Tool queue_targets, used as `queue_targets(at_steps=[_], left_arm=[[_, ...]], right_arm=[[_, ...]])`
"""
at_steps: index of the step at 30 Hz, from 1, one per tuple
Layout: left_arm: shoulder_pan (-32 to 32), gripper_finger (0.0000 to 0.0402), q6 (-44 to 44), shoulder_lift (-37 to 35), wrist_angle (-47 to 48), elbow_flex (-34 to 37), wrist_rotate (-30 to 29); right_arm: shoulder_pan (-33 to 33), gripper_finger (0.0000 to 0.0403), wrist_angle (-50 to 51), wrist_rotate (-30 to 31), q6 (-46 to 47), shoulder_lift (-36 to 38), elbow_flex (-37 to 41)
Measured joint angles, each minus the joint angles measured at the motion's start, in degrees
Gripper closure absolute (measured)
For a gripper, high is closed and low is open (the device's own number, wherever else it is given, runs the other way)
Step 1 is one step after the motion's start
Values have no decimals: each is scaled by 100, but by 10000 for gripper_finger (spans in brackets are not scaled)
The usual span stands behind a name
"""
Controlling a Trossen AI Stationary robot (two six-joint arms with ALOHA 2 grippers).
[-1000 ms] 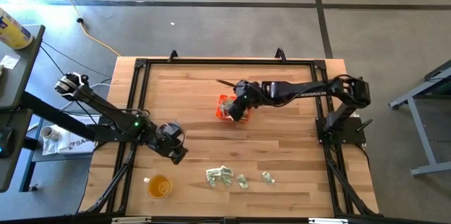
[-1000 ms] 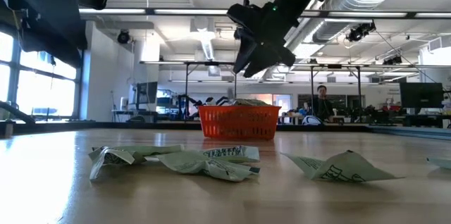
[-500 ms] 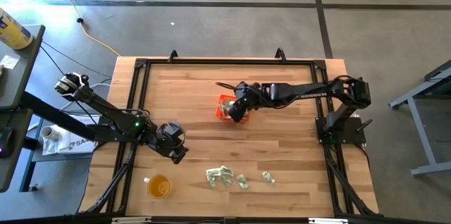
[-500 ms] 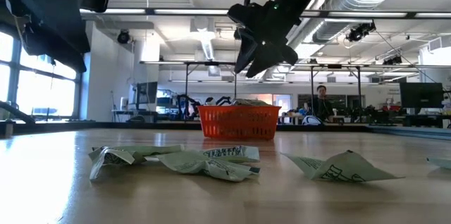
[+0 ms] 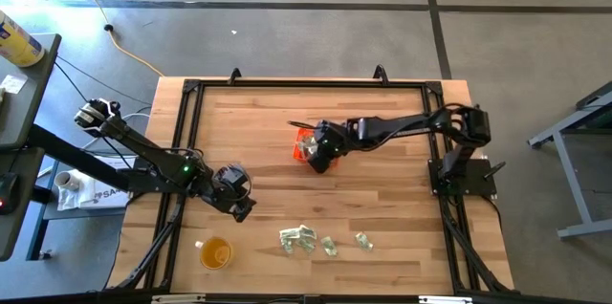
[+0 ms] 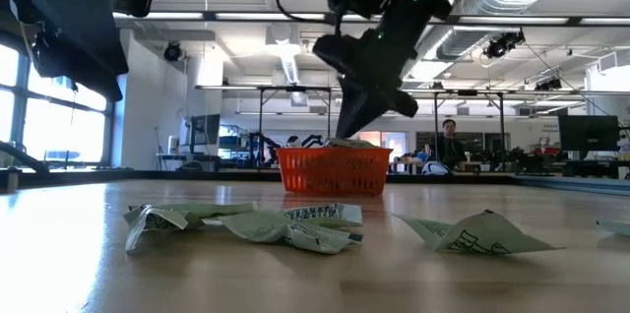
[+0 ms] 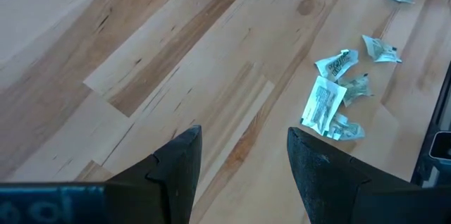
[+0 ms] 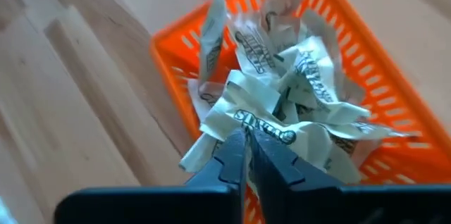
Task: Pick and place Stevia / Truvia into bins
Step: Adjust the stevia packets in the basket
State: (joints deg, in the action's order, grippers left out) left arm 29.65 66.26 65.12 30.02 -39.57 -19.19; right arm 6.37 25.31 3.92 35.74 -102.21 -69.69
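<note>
The orange bin (image 5: pixel 302 141) stands mid-table, heaped with pale green and white Stevia sachets (image 8: pixel 282 104). My right gripper (image 8: pixel 244 134) is shut and slants down into the heap from the bin's right side; in the low view the right gripper (image 6: pixel 346 134) reaches the top of the pile. More sachets (image 5: pixel 298 238) lie flat on the wood near the front edge, also seen as sachets (image 7: pixel 325 104) in the left wrist view. My left gripper (image 7: pixel 243 136) hangs open over bare wood at the table's left, holding nothing. My right gripper meets the top sachet of the heap (image 8: pixel 262 120) with the tips of its shut fingers. It comes from above, slanting down from the table's right. Nothing shows between the fingers. The sachet lies on the pile inside the bin.
A round yellow-orange cup (image 5: pixel 216 252) stands near the front left corner. A black frame (image 5: pixel 191 89) runs around the table's edge. Bare wood lies between the bin and the loose sachets (image 6: pixel 246 222) near the front.
My right gripper has gone down onto the heap in the bin and a little toward the table's front. In the low view its fingers stood apart before and are together now. The sachets on the table have not moved.
</note>
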Motion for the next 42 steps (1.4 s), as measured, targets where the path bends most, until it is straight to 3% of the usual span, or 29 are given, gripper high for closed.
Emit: queue_targets(at_steps=[3,19,28,30,35,42], left_arm=[[0,158,2,0,2,0,-2],[0,158,9,2,8,-4,-2],[0,158,6,2,11,-7,-67],[0,158,0,2,13,-7,-119],[-2,158,0,2,11,-7,-242],[-2,158,-9,2,13,-7,-259]], right_arm=[[-2,400,-201,-2,-6,-164,0],[262,398,-760,-84,14,-580,-27],[212,400,164,355,-696,-483,-1193],[228,401,357,213,-774,-481,-1301],[190,401,810,-119,-716,-483,-1079],[-57,402,428,-288,-302,-488,-508]])
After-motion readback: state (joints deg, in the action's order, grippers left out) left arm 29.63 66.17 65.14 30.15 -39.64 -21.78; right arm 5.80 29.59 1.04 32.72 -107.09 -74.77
